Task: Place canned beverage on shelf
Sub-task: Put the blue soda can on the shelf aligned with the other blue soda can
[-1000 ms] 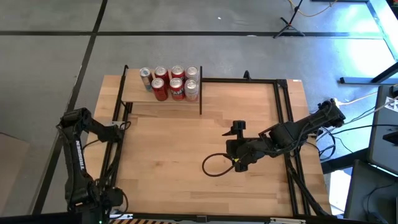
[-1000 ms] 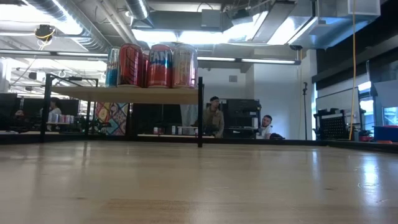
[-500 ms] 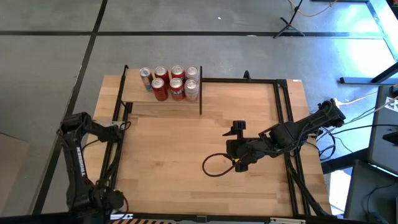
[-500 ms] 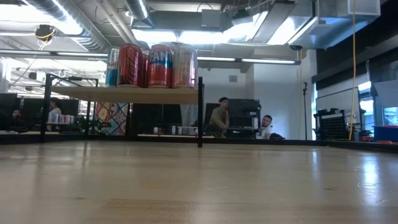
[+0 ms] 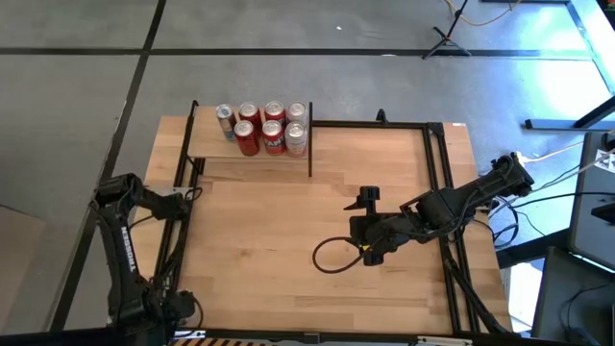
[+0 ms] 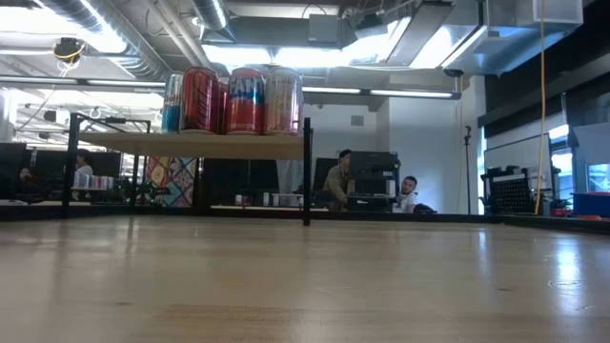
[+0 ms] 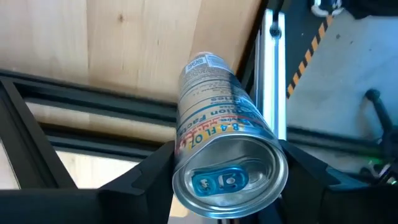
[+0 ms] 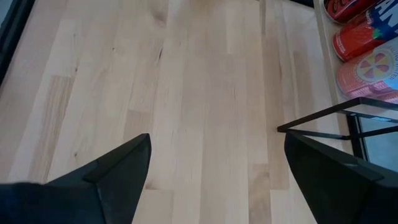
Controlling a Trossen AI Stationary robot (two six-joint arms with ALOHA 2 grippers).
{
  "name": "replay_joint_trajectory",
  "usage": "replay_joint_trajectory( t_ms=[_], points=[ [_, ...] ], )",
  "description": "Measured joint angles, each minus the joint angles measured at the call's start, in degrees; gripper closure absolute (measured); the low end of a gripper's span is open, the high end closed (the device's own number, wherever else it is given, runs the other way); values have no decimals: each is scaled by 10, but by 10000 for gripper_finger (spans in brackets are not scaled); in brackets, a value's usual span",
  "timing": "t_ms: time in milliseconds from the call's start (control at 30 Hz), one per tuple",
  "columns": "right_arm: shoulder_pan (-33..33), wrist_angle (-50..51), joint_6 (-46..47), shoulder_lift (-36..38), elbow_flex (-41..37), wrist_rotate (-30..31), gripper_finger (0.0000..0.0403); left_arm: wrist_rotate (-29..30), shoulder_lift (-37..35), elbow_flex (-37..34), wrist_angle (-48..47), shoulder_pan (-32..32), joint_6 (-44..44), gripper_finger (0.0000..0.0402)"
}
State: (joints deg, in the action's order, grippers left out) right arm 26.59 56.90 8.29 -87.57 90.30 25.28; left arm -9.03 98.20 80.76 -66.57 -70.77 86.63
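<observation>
- A canned beverage (image 7: 224, 162) is clamped between the fingers of the left gripper (image 7: 227, 186), held at the table's left edge, off the shelf.
- The right gripper (image 5: 368, 252) is seen over the tabletop (image 5: 259, 240) right of centre, fingers spread apart and empty.
- Seven cans (image 5: 261, 128) are stood on the shelf (image 5: 207, 146) at the far left corner.

"FAN" on a red shelf can (image 6: 246, 100) ("8.4 FL OZ" on the gripped can (image 7: 222, 134))

Seven cans (image 5: 261, 129) on shelf (image 5: 207, 144) at table (image 5: 279, 279) far-left corner; right tool (image 5: 368, 252) over table's right-centre.
</observation>
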Motion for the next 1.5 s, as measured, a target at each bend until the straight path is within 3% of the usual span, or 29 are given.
replay_joint_trajectory(
  t_ms=[400,767,900,1233,1367,1500],
  points=[
    [-2,1,-8,0,0,-8,45,63,-109,0,-4,111,3,198],
    [-72,-35,-12,0,0,-116,45,144,-236,0,-5,215,-1,197],
    [-100,-67,21,-1,0,-162,45,163,-259,0,-5,240,-28,197],
    [-116,-185,62,-30,0,-159,45,185,-294,0,-8,321,-150,197],
    [-116,-250,61,-48,0,-158,72,193,-311,0,-8,351,-200,197],
    [-116,-302,60,-66,0,-138,138,206,-331,0,-7,369,-242,197]
  ],
)
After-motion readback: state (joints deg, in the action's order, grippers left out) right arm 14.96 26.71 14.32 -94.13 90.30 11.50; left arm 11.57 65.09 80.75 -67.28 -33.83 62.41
